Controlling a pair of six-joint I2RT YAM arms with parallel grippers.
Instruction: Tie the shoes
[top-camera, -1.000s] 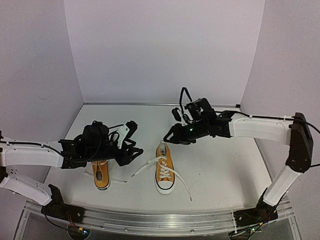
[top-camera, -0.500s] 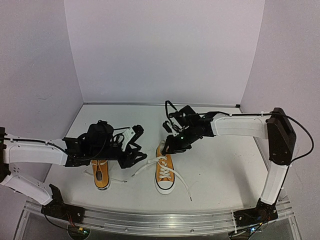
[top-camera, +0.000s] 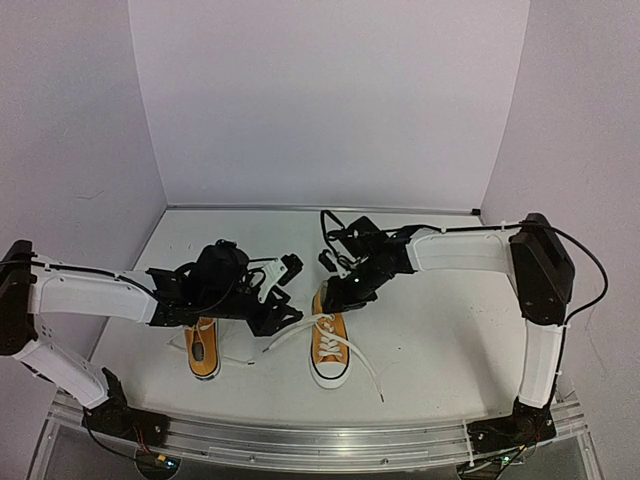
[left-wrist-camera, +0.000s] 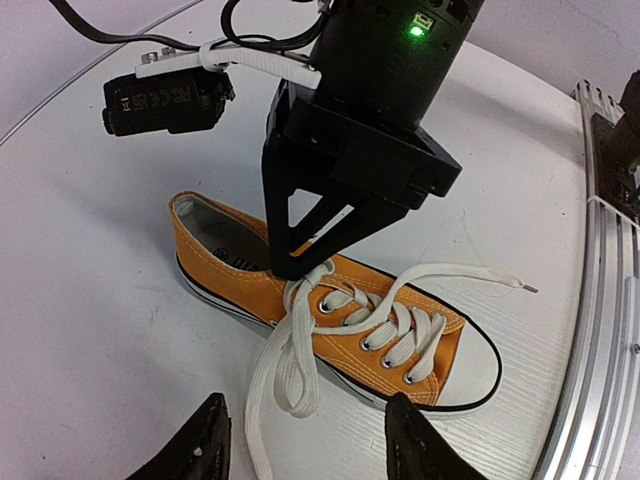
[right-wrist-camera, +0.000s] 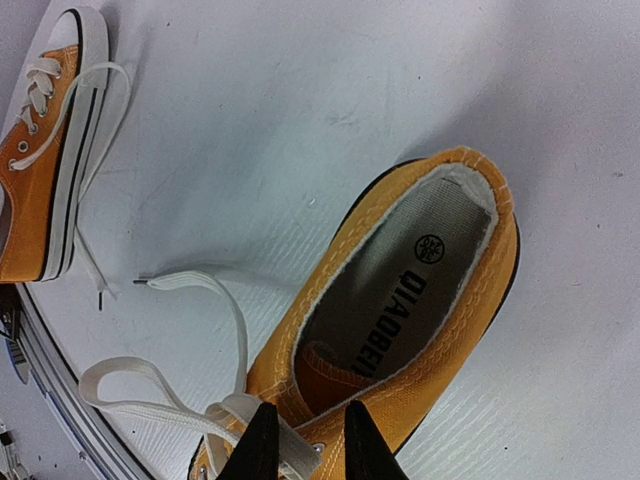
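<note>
orange-yellow canvas sneaker (left-wrist-camera: 240, 275) flat on white bench (left-wrist-camera: 100, 330) | right gripper (left-wrist-camera: 292, 268) narrow, pinching white flat lace (left-wrist-camera: 290, 360) at top eyelets, perhaps both strands | left gripper (left-wrist-camera: 305, 450) half-wide, empty | pull gently, sole planted

white arms (top-camera: 90, 295) with black joints (top-camera: 540, 265), black cables (left-wrist-camera: 228, 22), green light (left-wrist-camera: 413, 30).

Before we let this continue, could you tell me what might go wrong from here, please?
The right pincer straddles the white lace at the tongue of the right sneaker; it could nip canvas or lift the sneaker. The open left pincer hovers above the lace's loose loop, which might slip away if pulled.
</note>
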